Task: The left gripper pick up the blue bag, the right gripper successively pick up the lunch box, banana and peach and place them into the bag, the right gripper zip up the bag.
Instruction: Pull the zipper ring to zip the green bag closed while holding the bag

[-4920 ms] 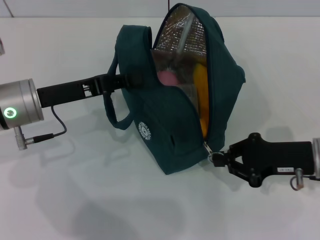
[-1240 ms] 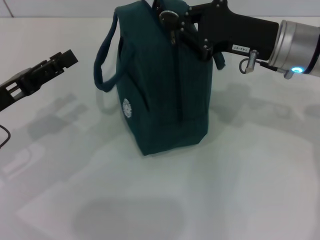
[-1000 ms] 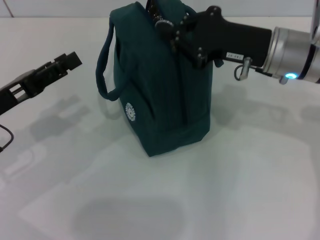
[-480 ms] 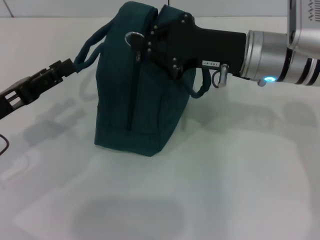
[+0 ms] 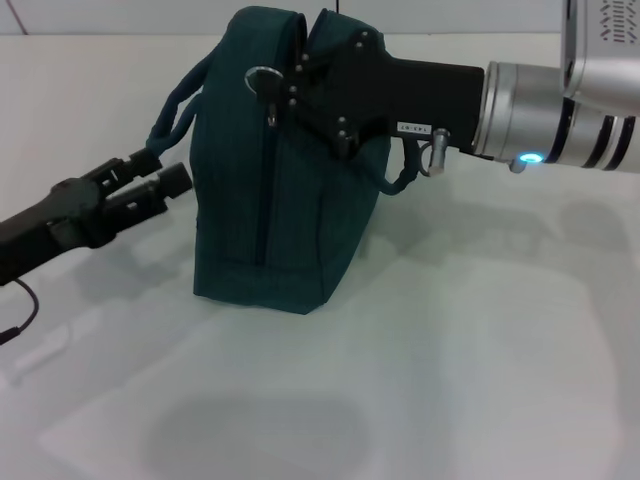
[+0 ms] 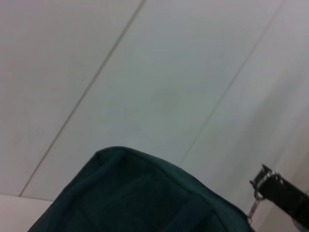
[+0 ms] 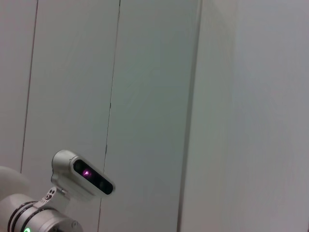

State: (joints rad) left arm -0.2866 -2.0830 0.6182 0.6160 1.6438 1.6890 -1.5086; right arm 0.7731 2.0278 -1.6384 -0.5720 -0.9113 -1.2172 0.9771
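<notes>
Dark teal fabric makes up the one blue bag (image 5: 270,170), which stands upright on the white bench (image 5: 480,380) toward its far edge, near the middle of that edge. Its zipper (image 5: 265,190) runs closed down the near end, so nothing inside shows; no lunch box, banana or peach can be seen. Two loop handles show, one on each side of the bag.

Two arms are in view. The right gripper (image 5: 272,88) reaches in level from the right edge of the bench across the top of the bag, its fingers pinched on the ring pull (image 5: 262,77) at the zipper's upper end. The left gripper (image 5: 155,180) comes in low from the left edge, angled up toward the bag. Its fingers are spread wide apart just beside the left handle (image 5: 172,105), gripping nothing.
</notes>
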